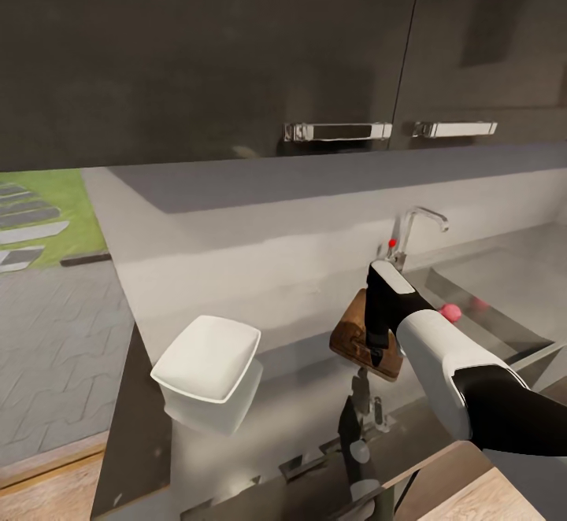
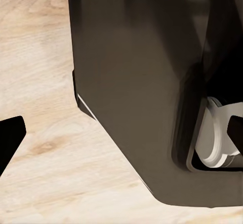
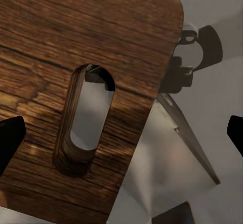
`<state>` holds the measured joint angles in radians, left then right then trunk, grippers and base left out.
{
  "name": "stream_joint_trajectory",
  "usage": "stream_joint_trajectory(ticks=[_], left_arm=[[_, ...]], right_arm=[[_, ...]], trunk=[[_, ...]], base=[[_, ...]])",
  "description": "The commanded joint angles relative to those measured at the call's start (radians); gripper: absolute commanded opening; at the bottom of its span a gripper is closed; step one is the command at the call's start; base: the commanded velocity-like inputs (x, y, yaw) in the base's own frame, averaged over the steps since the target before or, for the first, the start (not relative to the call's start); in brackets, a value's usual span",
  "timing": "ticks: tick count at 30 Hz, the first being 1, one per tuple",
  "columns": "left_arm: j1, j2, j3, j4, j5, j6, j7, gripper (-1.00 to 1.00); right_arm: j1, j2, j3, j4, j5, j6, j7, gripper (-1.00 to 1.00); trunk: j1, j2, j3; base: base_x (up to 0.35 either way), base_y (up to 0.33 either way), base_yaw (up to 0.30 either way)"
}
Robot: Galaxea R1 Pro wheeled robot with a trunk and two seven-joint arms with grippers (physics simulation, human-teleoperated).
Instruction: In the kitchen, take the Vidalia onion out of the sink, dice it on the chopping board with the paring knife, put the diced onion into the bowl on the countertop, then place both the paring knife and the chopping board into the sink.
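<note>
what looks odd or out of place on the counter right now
The chopping board is on the counter by the wall, below the open right end effector, its handle slot close to the wrist camera. The white bowl sits upright and looks empty. Nothing looks spilled or damaged.

The head view was evenly and softly lit, with no single visible lamp. The dark upper cabinets [image 1: 205, 49] stayed dim and threw a broad grey shadow band along the pale wall [image 1: 260, 214]. The glossy countertop [image 1: 299, 395] mirrored the white bowl [image 1: 207, 357] and the right arm (a smeared, hazy reflection). Render edges looked slightly soft throughout. In the right wrist view the chopping board [image 3: 45, 46] showed crisp grain, with hard-edged shadows and reflections beside it.
</note>
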<state>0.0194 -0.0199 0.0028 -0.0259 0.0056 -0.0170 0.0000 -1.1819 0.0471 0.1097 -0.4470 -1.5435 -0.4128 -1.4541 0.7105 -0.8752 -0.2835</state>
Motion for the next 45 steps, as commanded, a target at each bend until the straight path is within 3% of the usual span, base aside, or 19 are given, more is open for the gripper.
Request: stream_joint_trajectory(ticks=[1, 36, 45], left_arm=[[0.001, 0.0, 0.0, -0.002, 0.001, -0.001, 0.0, 1.0], [0.001, -0.001, 0.0, -0.001, 0.001, -0.001, 0.0, 1.0], [0.001, -0.001, 0.0, -0.001, 0.001, -0.001, 0.0, 1.0]], right_arm=[[-0.001, -0.001, 0.008, 0.0, -0.007, -0.006, -0.001, 1.0], [0.008, -0.001, 0.008, 0.017, -0.007, -0.007, -0.007, 1.0], [0.01, -0.001, 0.008, 0.034, -0.007, -0.008, -0.008, 1.0]], trunk=[[0.0, -0.001, -0.001], [0.0, -0.001, -0.002], [0.0, -0.001, -0.006]], base=[[0.0, 0.0, 0.0], [0.0, 0.0, 0.001], [0.0, 0.0, 0.119]])
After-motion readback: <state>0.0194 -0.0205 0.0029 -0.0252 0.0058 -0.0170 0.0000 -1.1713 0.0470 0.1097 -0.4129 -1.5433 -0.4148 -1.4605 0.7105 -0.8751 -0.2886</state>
